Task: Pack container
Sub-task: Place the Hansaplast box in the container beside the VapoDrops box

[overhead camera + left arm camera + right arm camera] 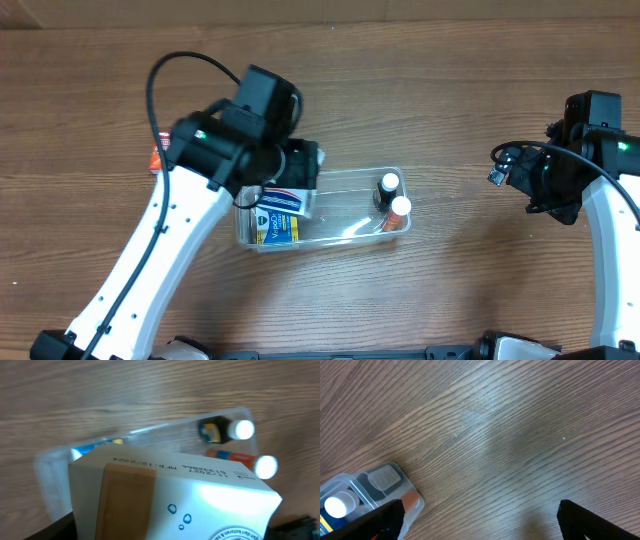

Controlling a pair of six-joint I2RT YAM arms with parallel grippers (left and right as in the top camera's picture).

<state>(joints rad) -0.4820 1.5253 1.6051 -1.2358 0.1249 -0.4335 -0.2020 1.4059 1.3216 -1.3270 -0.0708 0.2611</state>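
The clear container lies mid-table. Its right end holds a dark bottle and an orange bottle, both white-capped. A blue and yellow box lies in its left part. My left gripper is shut on a white box with brown tape and holds it over the container's left end. The white box also shows in the overhead view. Both bottles show in the left wrist view: the dark one and the orange one. My right gripper is open and empty above bare table, right of the container.
A small red-orange item lies on the table left of my left arm, partly hidden by it. My right arm stands at the far right. The wooden table spreads around the container.
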